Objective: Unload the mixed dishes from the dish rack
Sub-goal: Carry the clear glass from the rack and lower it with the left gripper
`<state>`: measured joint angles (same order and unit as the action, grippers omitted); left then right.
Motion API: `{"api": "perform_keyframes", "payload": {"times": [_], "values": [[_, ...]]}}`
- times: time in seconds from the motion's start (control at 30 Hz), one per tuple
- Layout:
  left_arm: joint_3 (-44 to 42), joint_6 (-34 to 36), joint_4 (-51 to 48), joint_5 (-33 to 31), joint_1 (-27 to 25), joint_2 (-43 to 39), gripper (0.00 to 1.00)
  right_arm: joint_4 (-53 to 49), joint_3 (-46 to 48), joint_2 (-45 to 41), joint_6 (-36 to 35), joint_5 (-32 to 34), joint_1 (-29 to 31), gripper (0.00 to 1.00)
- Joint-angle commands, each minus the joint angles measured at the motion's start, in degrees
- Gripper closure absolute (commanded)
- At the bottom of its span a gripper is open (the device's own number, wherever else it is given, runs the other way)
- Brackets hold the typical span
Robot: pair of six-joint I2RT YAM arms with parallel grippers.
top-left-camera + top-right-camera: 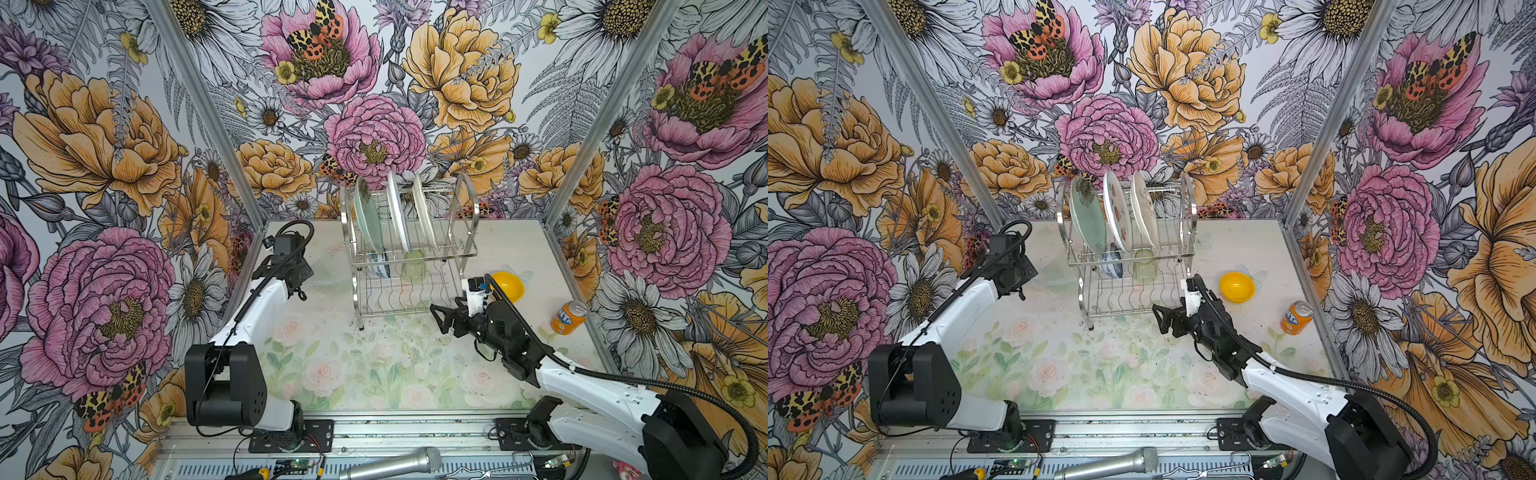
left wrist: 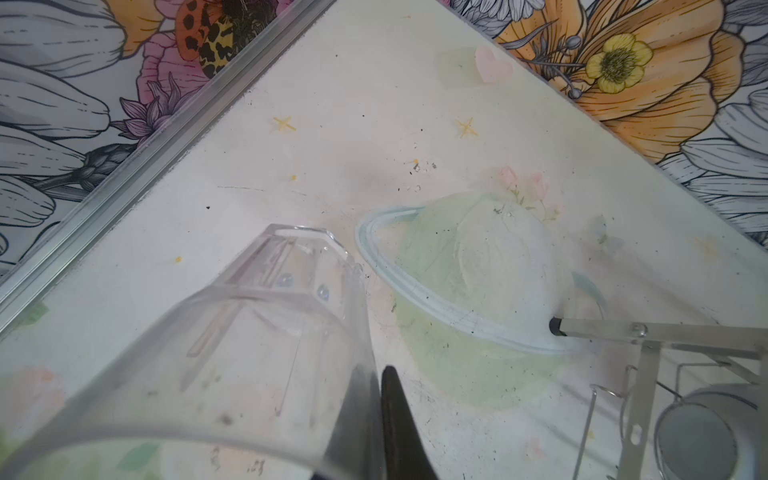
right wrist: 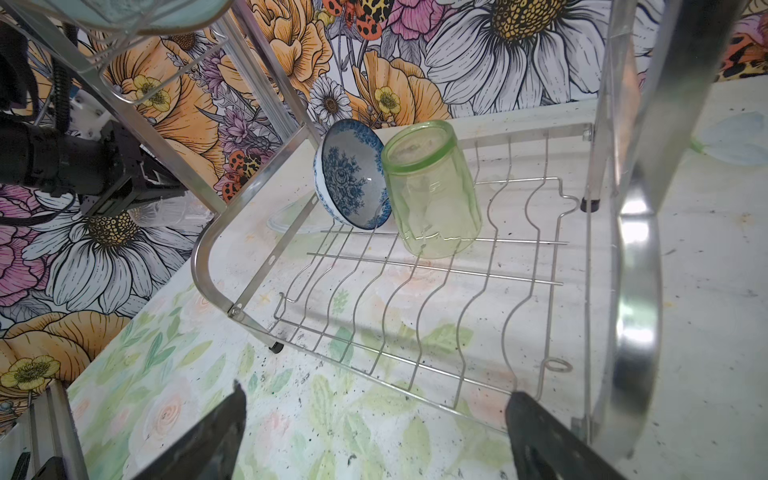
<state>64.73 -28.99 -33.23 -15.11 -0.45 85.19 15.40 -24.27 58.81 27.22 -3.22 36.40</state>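
The dish rack [image 1: 468,208] [image 1: 1188,199] stands at the back middle of the table. Its upper shelf holds a pale green plate [image 1: 368,216], a white plate [image 1: 397,210] and a cream plate [image 1: 424,212], all on edge. On the lower shelf a blue-and-white bowl [image 3: 349,183] leans against an upside-down green tumbler [image 3: 432,191]. A yellow bowl [image 1: 509,284] lies on the table right of the rack. My left gripper [image 2: 374,374] is shut on the wall of a clear glass [image 2: 249,332], well above the table left of the rack. My right gripper [image 3: 374,399] [image 1: 438,318] is open and empty, just before the lower shelf.
An orange soda can [image 1: 568,318] stands near the right wall. A microphone [image 1: 390,463] and cables lie on the front rail. The rack's foot [image 2: 555,326] is close to the held glass. Floral walls close in the table on three sides.
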Motion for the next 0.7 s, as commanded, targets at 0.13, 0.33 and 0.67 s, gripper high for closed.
{"api": "perform_keyframes", "payload": {"times": [0.13, 0.33, 0.67], "values": [[13.6, 6.6, -4.6, 2.7, 1.4, 11.5, 1.00, 0.1, 0.6, -2.6, -1.3, 0.5, -0.3, 0.01], [23.3, 8.6, -9.5, 5.4, 1.4, 22.7, 1.00, 0.0, 0.7, -2.7, -1.0, 0.7, -0.4, 0.02], [29.0, 8.9, -11.8, 9.0, 1.5, 29.8, 1.00, -0.6, 0.7, -2.6, -1.4, 0.8, -0.8, 0.01]]}}
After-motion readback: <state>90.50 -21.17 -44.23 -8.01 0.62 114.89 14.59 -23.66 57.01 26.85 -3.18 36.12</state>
